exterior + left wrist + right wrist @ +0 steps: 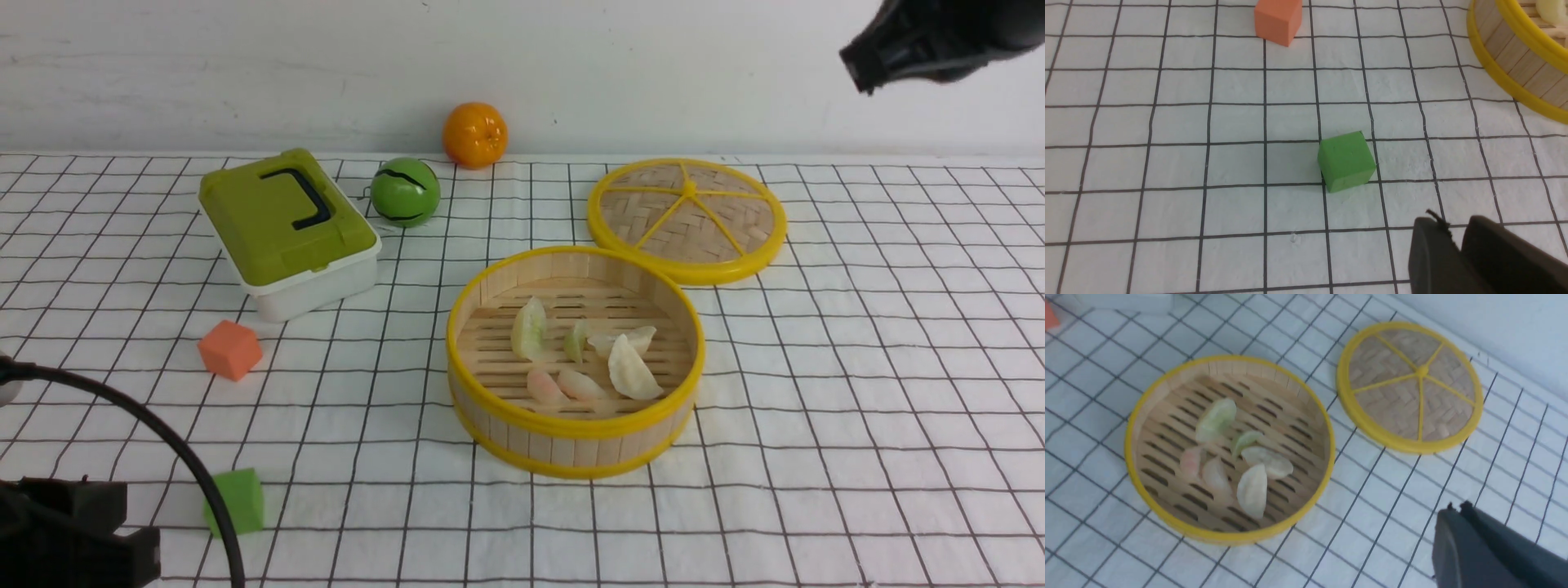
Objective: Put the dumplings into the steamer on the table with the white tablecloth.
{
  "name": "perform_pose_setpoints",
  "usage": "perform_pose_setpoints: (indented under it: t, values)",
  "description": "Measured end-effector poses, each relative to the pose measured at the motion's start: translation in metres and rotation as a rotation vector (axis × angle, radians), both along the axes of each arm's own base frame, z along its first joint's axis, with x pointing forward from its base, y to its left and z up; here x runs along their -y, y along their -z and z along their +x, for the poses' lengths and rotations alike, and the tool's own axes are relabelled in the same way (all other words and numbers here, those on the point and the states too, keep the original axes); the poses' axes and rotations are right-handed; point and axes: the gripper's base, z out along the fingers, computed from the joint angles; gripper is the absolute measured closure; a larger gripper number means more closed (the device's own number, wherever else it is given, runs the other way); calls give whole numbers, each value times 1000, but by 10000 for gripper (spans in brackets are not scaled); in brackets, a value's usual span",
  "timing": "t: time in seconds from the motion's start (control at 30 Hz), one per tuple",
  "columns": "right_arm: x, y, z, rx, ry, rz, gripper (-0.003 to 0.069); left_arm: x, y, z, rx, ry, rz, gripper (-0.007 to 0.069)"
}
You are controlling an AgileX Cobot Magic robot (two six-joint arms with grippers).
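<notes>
Lying inside the steamer (pixel 575 425) are all six dumplings (pixel 629 369), clustered on its slatted floor: two greenish ones toward the back, two pinkish ones toward the front, and two whitish ones on the right. The steamer is set on the white tablecloth (pixel 857 392) that covers the table, and its woven lid (pixel 687 219) is laid flat just behind it to the right, almost touching its rim. The right gripper (pixel 1455 508) is held high above the cloth, near the lid, with its jaws pressed together and nothing between them. The left gripper (pixel 1447 228) is seen low over the cloth near a green cube (pixel 1346 161); its jaws are nearly together with nothing in them, though they are not fully closed. An orange cube (pixel 230 349) is found farther back, beside a green-lidded box (pixel 287 230). A green ball (pixel 405 192) and an orange (pixel 474 135) are placed near the wall.
</notes>
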Motion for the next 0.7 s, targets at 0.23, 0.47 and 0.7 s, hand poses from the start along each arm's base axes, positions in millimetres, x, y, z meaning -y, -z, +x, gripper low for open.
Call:
perform_pose_setpoints:
  t: [0.23, 0.47, 0.7]
  values:
    - [-30, 122, 47, -280, -80, 0, 683, 0, 0, 0, -2, 0, -3, 514]
    - [-57, 178, 102, -220, -162, 31, 683, 0, 0, 0, 0, 1, 1, 514]
    - [-57, 211, 144, -195, -125, 28, 683, 0, 1, 0, 0, 4, 2, 514]
